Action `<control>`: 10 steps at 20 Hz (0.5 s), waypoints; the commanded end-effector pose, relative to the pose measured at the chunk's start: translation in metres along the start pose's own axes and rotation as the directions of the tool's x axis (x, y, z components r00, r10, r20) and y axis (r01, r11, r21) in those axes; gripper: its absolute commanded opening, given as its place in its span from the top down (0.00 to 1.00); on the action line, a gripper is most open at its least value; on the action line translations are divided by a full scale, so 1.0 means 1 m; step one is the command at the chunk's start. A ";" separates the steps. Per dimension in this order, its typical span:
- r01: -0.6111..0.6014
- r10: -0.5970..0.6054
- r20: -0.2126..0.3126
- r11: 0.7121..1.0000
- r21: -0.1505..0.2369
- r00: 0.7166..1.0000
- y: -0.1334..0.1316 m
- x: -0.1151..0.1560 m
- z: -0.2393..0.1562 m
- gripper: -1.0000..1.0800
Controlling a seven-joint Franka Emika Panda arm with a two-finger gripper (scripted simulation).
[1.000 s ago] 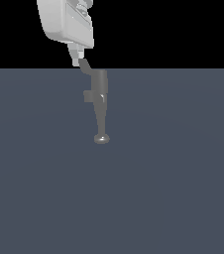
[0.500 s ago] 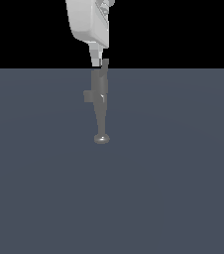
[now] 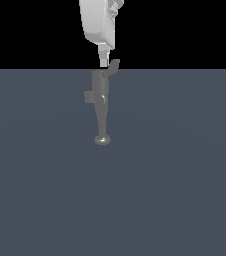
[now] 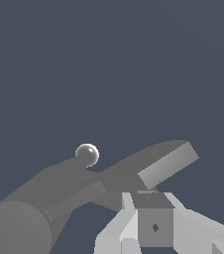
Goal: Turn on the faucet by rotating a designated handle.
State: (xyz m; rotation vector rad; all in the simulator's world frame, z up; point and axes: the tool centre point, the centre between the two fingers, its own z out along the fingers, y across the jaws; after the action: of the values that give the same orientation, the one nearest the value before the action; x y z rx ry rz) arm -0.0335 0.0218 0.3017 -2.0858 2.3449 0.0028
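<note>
my gripper (image 3: 104, 62) sits against the handle (image 3: 113, 66) atop the faucet (image 3: 101, 102) to shove it round; can't tell if it's clenched.

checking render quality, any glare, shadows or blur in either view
Exterior view: sharp, flat light, no cast shadow, small glints on the faucet body and tip. Wrist view: crisp, bright highlight on the round tip, handle shaded by facets, claw cropped at the edge.

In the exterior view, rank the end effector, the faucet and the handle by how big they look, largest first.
1. Faucet
2. End effector, though it runs off the frame's top edge, so its place against the faucet is unsure
3. Handle, clearly the smallest
</note>
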 end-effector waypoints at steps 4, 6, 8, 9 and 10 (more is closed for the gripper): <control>-0.024 0.024 -0.002 1.000 0.002 1.000 -0.014 0.025 0.001 1.00; -0.026 0.026 -0.002 1.000 0.002 1.000 -0.018 0.031 0.001 1.00; -0.028 0.028 -0.002 1.000 0.001 1.000 -0.022 0.036 0.001 1.00; -0.028 0.028 -0.002 1.000 0.001 1.000 -0.024 0.038 0.001 1.00; -0.029 0.029 -0.003 1.000 0.001 1.000 -0.026 0.041 0.001 1.00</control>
State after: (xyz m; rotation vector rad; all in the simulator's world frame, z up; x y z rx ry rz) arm -0.0154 -0.0036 0.3017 -2.0795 2.3493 0.0023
